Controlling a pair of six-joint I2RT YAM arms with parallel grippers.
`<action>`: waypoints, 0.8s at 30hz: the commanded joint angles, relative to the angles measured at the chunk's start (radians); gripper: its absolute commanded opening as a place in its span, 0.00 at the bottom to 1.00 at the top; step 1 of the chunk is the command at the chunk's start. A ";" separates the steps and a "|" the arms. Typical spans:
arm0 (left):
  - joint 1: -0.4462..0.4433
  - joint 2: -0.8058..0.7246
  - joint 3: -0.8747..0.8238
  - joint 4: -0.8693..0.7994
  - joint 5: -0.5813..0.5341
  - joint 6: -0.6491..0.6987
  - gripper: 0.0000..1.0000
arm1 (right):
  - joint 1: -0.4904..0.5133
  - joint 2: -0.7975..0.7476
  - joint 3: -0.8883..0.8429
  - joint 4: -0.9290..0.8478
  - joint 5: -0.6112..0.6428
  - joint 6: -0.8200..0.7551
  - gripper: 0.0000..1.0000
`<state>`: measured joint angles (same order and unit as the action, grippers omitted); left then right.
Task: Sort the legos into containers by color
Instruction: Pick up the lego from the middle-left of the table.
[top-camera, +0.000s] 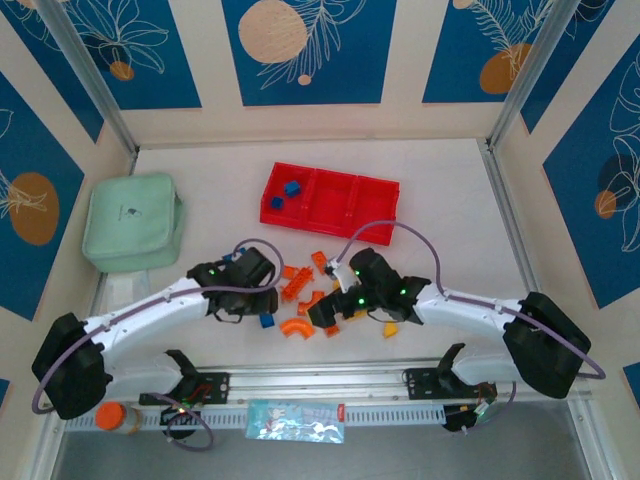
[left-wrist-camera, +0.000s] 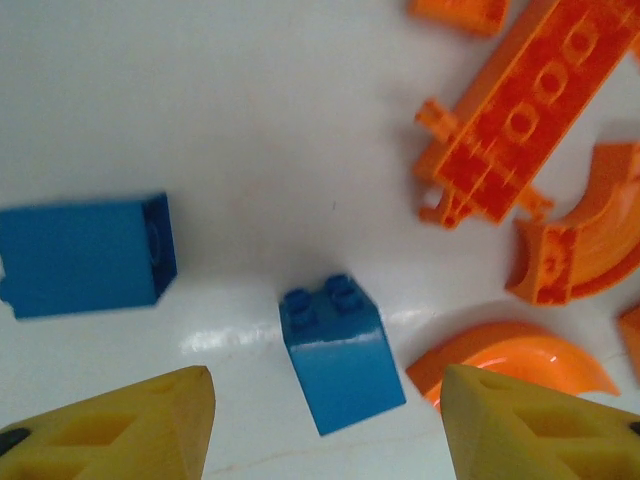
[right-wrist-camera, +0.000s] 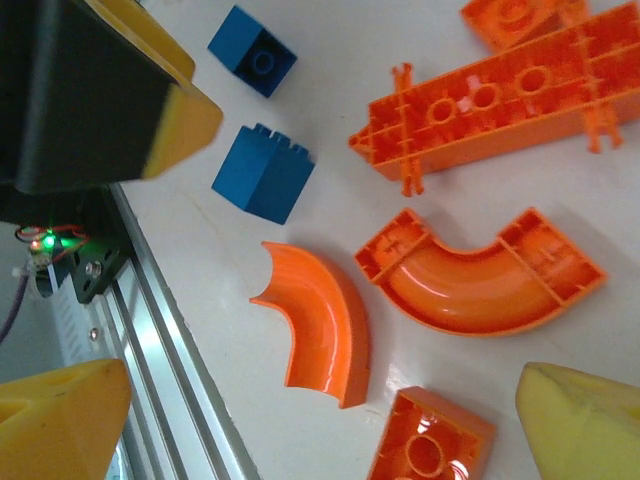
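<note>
Left wrist view: the left pincer (left-wrist-camera: 325, 440) stands open, its two yellow fingertips (left-wrist-camera: 150, 425) at the bottom corners with a wide gap between them, and it has hold of nothing. A small blue brick (left-wrist-camera: 340, 350) lies on the white surface (left-wrist-camera: 250, 120) in that gap, near its middle. Its studs point away from the pincer, and bare surface shows on either side, so neither fingertip touches it. A second blue brick (left-wrist-camera: 85, 255) lies on its side to the left, beyond the left-hand fingertip and apart from the first. Orange pieces lie to the right: a long orange brick (left-wrist-camera: 520, 120) turned underside up, a hollow orange arch (left-wrist-camera: 580, 245) just below it, and a smooth orange arch (left-wrist-camera: 510, 360) close by the right-hand fingertip.

Right wrist view has the right pincer (right-wrist-camera: 320, 430) spread fully, gripping nothing. The smooth orange arch lies between its fingertips, and a square orange brick (right-wrist-camera: 430, 450) sits near the right-hand one.

Top external view places the red tray (top-camera: 325, 205) farther back at the middle of the surface, well apart from both pincers, with two blue bricks (top-camera: 292, 187) in its left compartment. A mint-green pouch (top-camera: 133, 222) lies to the tray's left. A yellow brick (top-camera: 390, 328) rests beside the right arm.
</note>
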<state>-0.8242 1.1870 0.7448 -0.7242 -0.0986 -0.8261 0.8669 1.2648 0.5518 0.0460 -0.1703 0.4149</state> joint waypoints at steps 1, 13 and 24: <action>-0.042 0.039 -0.017 0.015 -0.012 -0.099 0.63 | 0.024 0.014 -0.015 0.058 0.056 -0.037 0.99; -0.060 0.184 -0.058 0.137 -0.057 -0.162 0.64 | 0.026 0.012 -0.014 0.060 0.084 -0.046 0.99; -0.060 0.157 -0.100 0.149 -0.081 -0.181 0.43 | 0.026 0.029 0.000 0.066 0.072 -0.034 0.99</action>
<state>-0.8738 1.3628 0.6590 -0.5743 -0.1585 -0.9981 0.8886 1.2888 0.5476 0.0986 -0.0963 0.3851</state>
